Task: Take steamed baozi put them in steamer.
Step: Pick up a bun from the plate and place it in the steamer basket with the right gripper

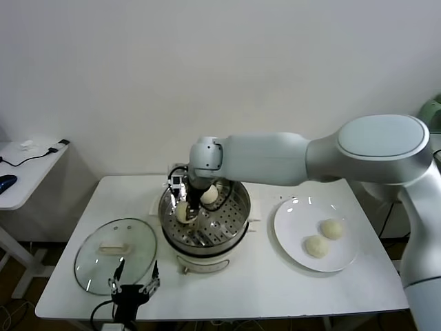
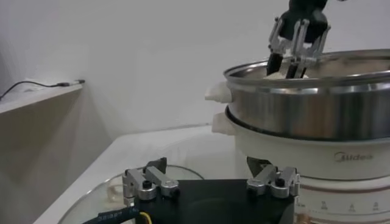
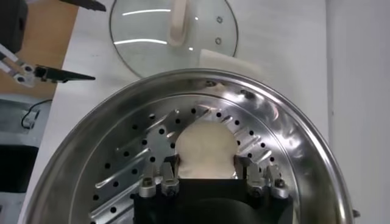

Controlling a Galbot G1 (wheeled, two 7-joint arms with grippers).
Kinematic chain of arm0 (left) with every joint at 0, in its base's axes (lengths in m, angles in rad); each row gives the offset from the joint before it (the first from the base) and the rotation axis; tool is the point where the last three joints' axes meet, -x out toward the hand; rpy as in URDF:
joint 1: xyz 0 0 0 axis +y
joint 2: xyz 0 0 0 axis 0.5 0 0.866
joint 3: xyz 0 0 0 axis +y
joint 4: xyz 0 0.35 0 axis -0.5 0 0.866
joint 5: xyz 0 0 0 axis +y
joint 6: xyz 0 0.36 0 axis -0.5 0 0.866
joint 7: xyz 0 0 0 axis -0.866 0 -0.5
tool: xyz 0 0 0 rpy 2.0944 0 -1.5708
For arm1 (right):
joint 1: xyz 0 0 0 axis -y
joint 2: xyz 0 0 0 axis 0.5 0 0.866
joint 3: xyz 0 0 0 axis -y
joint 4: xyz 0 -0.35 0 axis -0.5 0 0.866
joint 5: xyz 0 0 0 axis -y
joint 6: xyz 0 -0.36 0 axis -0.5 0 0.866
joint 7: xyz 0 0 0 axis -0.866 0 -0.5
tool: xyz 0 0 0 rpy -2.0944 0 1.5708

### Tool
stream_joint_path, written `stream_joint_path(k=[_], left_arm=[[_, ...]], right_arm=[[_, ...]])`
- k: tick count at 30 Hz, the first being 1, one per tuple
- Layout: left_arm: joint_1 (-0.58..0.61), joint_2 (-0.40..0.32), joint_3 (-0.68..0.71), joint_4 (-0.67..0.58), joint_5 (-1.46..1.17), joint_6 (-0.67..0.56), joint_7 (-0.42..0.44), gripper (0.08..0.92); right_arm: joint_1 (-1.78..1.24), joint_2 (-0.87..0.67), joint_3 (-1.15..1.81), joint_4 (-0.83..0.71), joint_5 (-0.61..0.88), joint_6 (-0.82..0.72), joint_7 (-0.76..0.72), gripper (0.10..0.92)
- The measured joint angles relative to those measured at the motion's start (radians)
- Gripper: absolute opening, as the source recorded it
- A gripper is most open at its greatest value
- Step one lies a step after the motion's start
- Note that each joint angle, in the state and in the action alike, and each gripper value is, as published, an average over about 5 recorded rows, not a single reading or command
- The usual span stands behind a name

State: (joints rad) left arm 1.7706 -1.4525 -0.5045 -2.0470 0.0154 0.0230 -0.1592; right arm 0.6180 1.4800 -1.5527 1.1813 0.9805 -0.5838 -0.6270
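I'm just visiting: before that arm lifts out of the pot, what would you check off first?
1. Bun resting on the steamer tray: ok.
2. Right gripper jaws clear of that bun: not ok, they flank it closely.
3. Other bun in the steamer undisturbed: ok.
4. Two buns waiting on the plate: ok.
5. Left gripper open, parked by the glass lid: ok.

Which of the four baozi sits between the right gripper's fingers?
The front-left baozi in the steamer, framed by the right gripper; another lies behind it, two stay on the plate.

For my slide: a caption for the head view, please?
Right tool releases a baozi in the steamer.
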Motion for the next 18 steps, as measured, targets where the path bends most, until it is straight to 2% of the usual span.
stream_joint_path(k=[4, 7, 13, 18], left_arm=[[0.003, 0.000, 0.004, -0.001, 0.003, -0.001, -0.001, 0.823], [0.003, 0.000, 0.006, -0.006, 0.004, 0.000, -0.001, 0.823], [0.004, 0.002, 0.006, -0.016, 0.005, 0.002, 0.001, 0.823], [0.003, 0.005, 0.004, -0.024, 0.004, 0.003, 0.002, 0.823]], right_arm=[[-0.002, -0.007, 0.001, 0.000, -0.013, 0.016, -0.011, 0.759], [0.014, -0.020, 0.000, 0.006, -0.022, 0.040, -0.034, 0.807], [0.105, -0.078, -0.034, 0.029, -0.025, 0.136, -0.129, 0.822], [0.223, -0.188, -0.104, 0.074, -0.040, 0.223, -0.227, 0.823]])
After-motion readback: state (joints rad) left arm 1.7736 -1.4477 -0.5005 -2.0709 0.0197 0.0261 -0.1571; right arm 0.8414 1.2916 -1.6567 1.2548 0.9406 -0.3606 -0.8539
